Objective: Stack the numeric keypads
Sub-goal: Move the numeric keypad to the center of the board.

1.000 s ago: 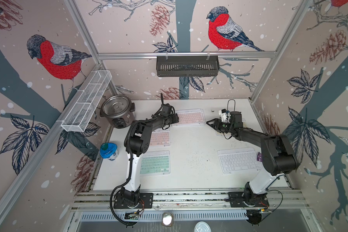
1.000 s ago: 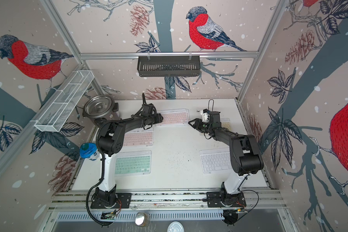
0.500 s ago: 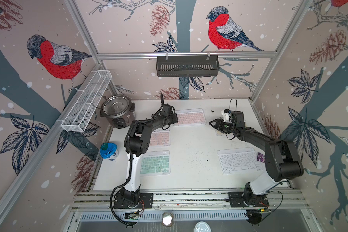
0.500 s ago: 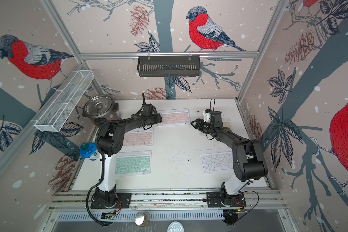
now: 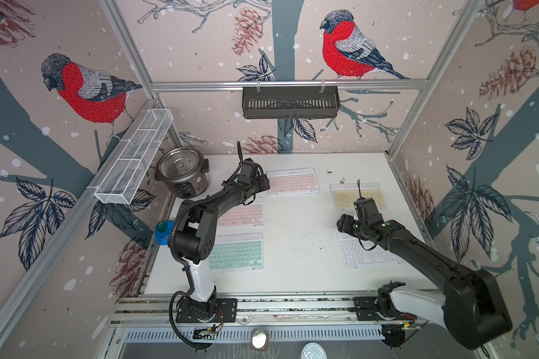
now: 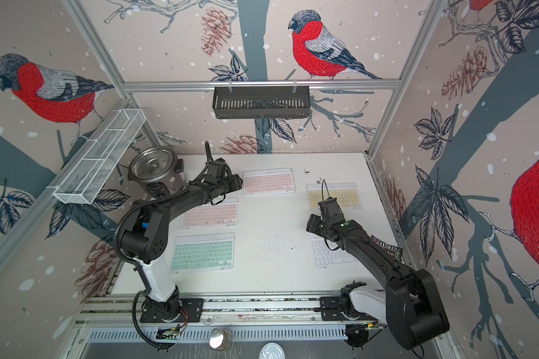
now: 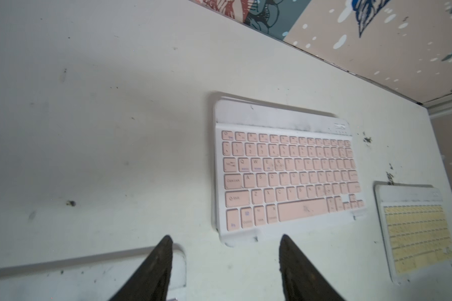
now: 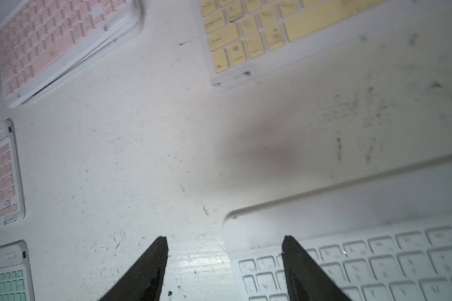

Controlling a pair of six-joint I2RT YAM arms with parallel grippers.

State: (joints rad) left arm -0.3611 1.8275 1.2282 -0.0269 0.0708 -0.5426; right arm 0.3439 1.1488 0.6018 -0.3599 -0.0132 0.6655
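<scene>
Both arms' jaws were released and empty. The right jaws straddled a corner of the white keypad (image 5: 355,259); the pink stack (image 5: 293,181) lay far back on the surface (image 5: 293,233). A clean pickup probably required pinching the thin edge squarely and lifting level.

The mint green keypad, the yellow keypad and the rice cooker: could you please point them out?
mint green keypad (image 5: 235,252), a top view, middle keys.
yellow keypad (image 7: 418,234), left wrist view, key field.
rice cooker (image 6: 151,166), a top view, inner pot.
</scene>
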